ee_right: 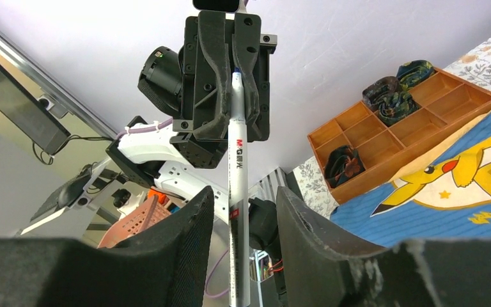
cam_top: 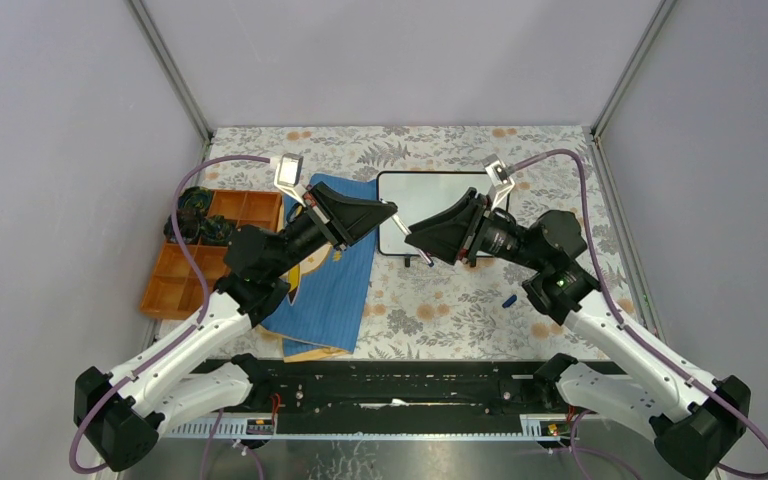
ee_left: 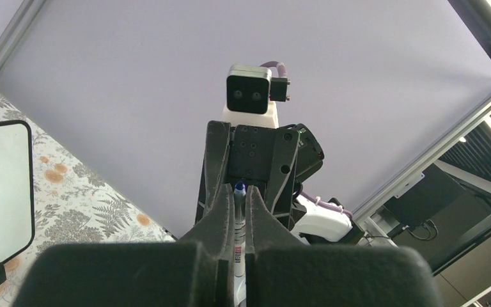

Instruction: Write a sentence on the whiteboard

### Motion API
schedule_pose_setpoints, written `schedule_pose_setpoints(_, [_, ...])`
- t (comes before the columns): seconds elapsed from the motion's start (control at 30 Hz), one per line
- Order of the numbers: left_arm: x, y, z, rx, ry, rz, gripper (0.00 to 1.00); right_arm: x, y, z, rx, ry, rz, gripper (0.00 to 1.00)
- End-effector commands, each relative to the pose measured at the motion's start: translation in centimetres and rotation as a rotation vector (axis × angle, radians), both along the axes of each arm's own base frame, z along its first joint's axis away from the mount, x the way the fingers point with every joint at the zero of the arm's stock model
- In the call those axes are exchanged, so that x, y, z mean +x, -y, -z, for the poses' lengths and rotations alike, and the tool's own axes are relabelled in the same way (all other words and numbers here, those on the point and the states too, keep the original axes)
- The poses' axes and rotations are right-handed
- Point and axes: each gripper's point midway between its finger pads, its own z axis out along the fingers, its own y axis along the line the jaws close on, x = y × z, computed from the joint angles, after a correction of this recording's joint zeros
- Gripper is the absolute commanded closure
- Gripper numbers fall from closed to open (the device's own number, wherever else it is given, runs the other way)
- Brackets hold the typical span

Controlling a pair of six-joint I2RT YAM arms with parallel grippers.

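Note:
The whiteboard (cam_top: 442,192) lies at the back middle of the table, and its right edge shows in the left wrist view (ee_left: 0,192). Its visible surface is blank; no sentence shows. My two grippers meet tip to tip just in front of its near left corner. My left gripper (cam_top: 390,213) (ee_left: 239,208) is shut on a white marker (ee_left: 239,224) with a blue tip. The marker (ee_right: 238,166) runs on between the fingers of my right gripper (cam_top: 413,235) (ee_right: 243,214). Those jaws stand open, with a gap on each side of the marker.
A blue cloth book with a yellow cartoon figure (cam_top: 335,290) (ee_right: 460,192) lies left of the board. An orange wooden compartment tray (cam_top: 175,280) (ee_right: 390,137) holding dark bundles sits at the far left. A small blue cap (cam_top: 509,299) lies on the floral tablecloth near my right arm.

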Motion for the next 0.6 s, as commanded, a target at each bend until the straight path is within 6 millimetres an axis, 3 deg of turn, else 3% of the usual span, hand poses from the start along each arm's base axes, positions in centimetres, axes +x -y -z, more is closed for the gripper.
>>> schedule_pose_setpoints(0.0, [-0.1,-0.6,-1.3,-0.045,0.043,-0.021,1.00,-1.0,-0.1,-1.7,0.044,0.052,-0.048,0.55])
schedule_pose_setpoints(0.13, [0.0,-0.5,-1.2,-0.041,0.039,-0.023,1.00,-1.1,-0.2,-1.5,0.033,0.048,-0.064,0.65])
schedule_pose_setpoints(0.3, [0.2,-0.4,-0.9,-0.025,0.039,-0.026,1.00,-1.5,-0.1,-1.6,0.021,0.070,-0.072,0.93])
schedule_pose_setpoints(0.33, [0.2,-0.4,-0.9,-0.013,0.046,-0.031,0.96,-1.6,0.0,-1.5,0.003,0.072,-0.070,0.97])
schedule_pose_setpoints(0.4, [0.3,-0.6,-0.6,0.032,0.055,-0.057,0.48,-1.7,0.3,-1.2,-0.062,0.095,-0.053,1.00])
schedule_pose_setpoints(0.43, [0.3,-0.7,-0.4,0.067,0.061,-0.069,0.30,-1.9,0.6,-0.9,-0.109,0.106,-0.048,1.00])
schedule_pose_setpoints(0.5, [0.1,-1.0,0.2,0.161,0.086,-0.099,0.07,-2.5,1.3,-0.1,-0.212,0.157,-0.046,1.00])
schedule_pose_setpoints(0.57, [-0.6,-1.5,0.2,0.232,0.139,-0.113,0.03,-3.2,2.0,1.0,-0.312,0.156,-0.067,1.00])
